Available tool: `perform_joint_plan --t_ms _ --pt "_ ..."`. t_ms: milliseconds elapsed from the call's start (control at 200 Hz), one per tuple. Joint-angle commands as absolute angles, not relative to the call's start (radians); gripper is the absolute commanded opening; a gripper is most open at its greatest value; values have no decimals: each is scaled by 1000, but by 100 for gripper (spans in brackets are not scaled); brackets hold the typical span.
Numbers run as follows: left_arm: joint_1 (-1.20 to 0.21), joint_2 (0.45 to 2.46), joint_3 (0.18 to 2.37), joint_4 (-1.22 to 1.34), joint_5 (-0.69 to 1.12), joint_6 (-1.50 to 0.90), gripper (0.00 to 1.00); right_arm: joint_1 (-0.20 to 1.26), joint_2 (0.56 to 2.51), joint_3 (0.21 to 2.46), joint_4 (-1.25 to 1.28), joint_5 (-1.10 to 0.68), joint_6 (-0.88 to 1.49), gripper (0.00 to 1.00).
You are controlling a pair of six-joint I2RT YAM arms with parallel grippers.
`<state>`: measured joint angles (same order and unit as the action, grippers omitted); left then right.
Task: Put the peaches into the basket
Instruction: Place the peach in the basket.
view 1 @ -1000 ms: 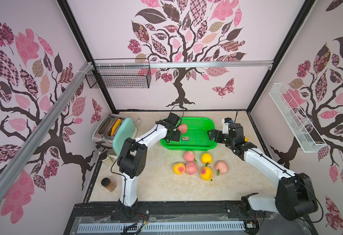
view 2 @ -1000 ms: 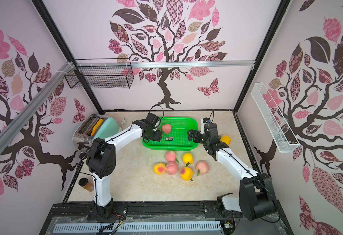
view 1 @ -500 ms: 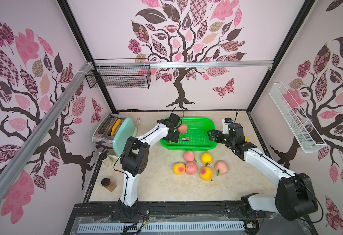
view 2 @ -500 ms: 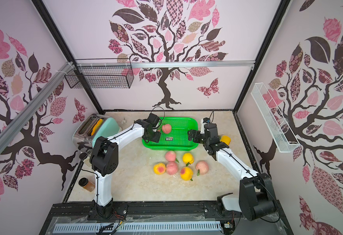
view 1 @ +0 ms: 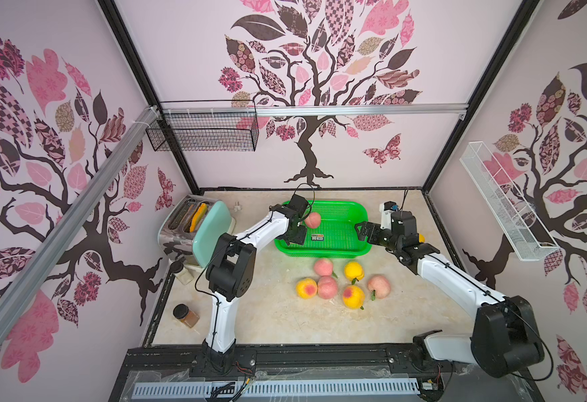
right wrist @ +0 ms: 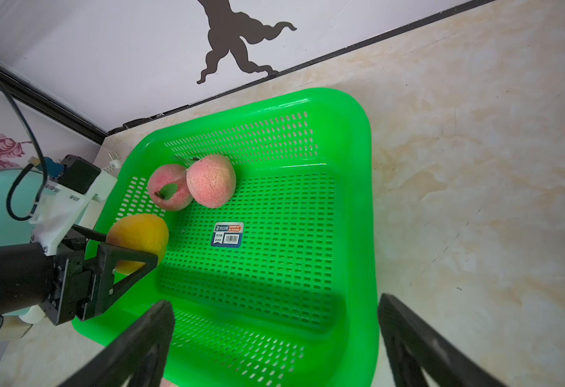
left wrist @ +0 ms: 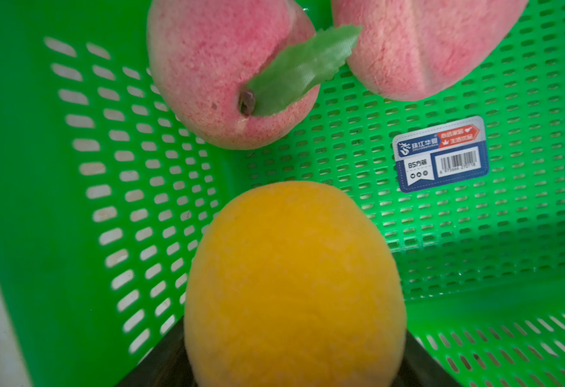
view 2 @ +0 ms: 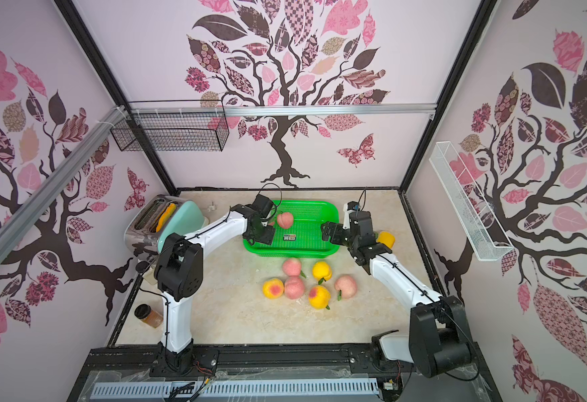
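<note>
The green basket (view 1: 337,203) (view 2: 306,202) (right wrist: 364,201) stands at the back middle of the table. Two pink peaches (right wrist: 170,192) (right wrist: 211,181) lie against each other inside it; one pink peach (view 1: 312,220) (view 2: 285,220) shows in both top views. My left gripper (view 1: 297,236) (view 2: 260,236) (right wrist: 130,249) is low in the basket's left end, opening around a yellow peach (right wrist: 138,234) (left wrist: 294,284). My right gripper (view 1: 363,229) (view 2: 328,231) (right wrist: 274,301) hangs open over the basket's right end, holding nothing. Several peaches (view 1: 327,287) (view 2: 293,287) lie clustered in front of the basket.
One yellow peach (view 1: 421,238) (view 2: 386,239) peeks out behind the right arm. A toaster (view 1: 194,226) stands at the left, with a small jar (view 1: 182,273) and a spice jar (view 1: 186,315) nearer the front. A black wire basket (view 1: 203,130) and a white wire basket (view 1: 504,202) hang on the walls.
The left arm's elbow has swung slightly to the right while its gripper stays in the basket with the yellow peach. The right arm and the loose peaches have not moved.
</note>
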<state>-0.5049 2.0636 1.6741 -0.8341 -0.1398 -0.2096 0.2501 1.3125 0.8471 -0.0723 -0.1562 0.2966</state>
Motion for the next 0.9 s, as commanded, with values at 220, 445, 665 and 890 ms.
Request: perform_joint_plan --t_ms 220,445,665,890 --pt "-511 2062 1671 -834 -159 -229 80 245 1326 860 -55 -186 310 97" --pt "-511 2028 1662 -795 -106 -225 83 245 1322 862 -62 -187 308 97" --pt "-511 1956 1611 -727 -50 -239 82 242 1309 873 -88 -175 304 97" --pt "-510 1838 1474 -546 63 -290 82 223 1295 935 -206 -154 273 98"
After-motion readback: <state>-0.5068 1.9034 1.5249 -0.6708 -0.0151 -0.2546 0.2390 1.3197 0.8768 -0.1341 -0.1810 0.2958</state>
